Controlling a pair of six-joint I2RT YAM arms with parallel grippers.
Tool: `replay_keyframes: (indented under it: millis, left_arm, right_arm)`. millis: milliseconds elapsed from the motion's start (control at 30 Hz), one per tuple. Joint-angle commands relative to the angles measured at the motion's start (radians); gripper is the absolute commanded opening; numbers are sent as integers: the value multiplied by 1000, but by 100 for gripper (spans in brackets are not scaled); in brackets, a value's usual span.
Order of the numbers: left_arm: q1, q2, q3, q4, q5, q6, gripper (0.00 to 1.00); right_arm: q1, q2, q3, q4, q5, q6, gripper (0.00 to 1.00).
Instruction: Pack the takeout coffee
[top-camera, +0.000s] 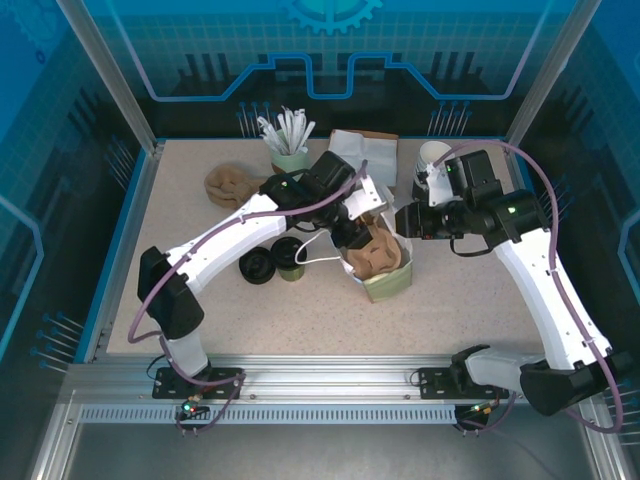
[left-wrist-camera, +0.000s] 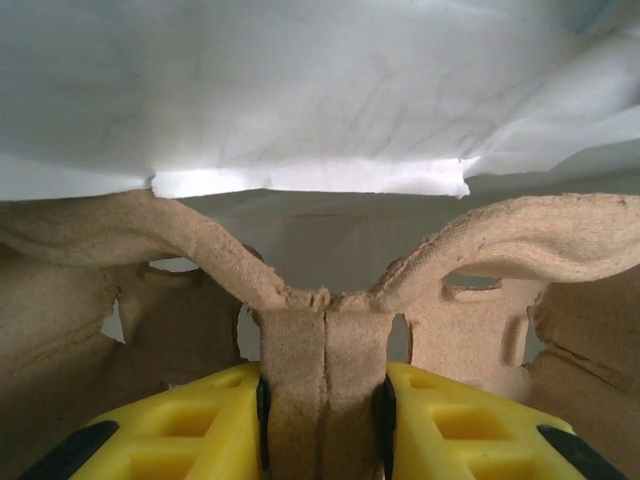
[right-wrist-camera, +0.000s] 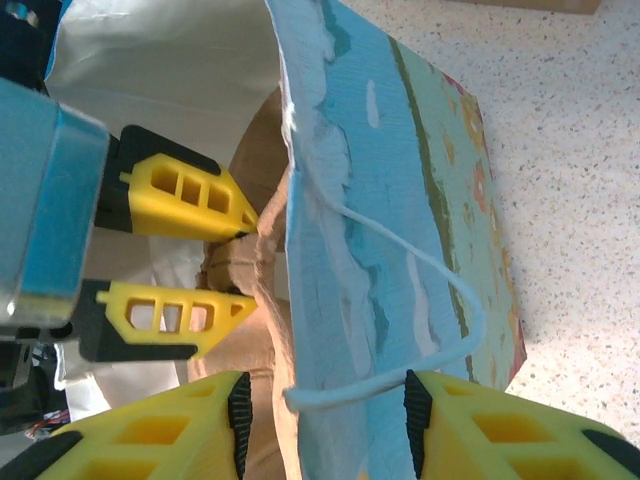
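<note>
The takeout coffee (top-camera: 291, 258), a short olive-green cup with a black lid, stands on the table left of the paper bag (top-camera: 388, 283). A brown pulp cup carrier (top-camera: 378, 252) sits in the bag's open mouth. My left gripper (top-camera: 358, 238) reaches into the bag and is shut on the carrier's centre ridge (left-wrist-camera: 323, 350). The bag's white inner wall (left-wrist-camera: 320, 90) lies behind the ridge. My right gripper (right-wrist-camera: 325, 400) stands open at the bag's rim. The blue patterned wall (right-wrist-camera: 400, 200) and its white cord handle (right-wrist-camera: 440, 280) pass between its jaws.
A loose black lid (top-camera: 257, 267) lies beside the coffee. At the back are a green cup of straws (top-camera: 290, 145), a brown pile of carriers (top-camera: 232, 185), a flat white bag (top-camera: 362, 150) and a stack of lidless cups (top-camera: 435, 155). Bare table lies in front.
</note>
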Motion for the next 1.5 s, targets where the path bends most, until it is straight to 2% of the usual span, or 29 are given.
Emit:
replay_keyframes:
  millis: [0,167,533,867,1467]
  left_arm:
    - [-26,34,59,-53,-29,2,33]
    - [-51,72,107,-88,-64,14,32]
    - [-83,142,193,-153,-126,55,32]
    - [-94,185,219,-176,-152,97,32]
    - [-106,275,274,-227,-175,127,33]
  right_arm:
    - [-4,10,-18,27,17,-44,46]
    - [-2,19,-49,30,41,-50,41]
    - [2,-1,-83,27,94,-15,20]
    - [8,-30,-102,36,181,71,19]
    - [35,-34,-117,69,186,131,19]
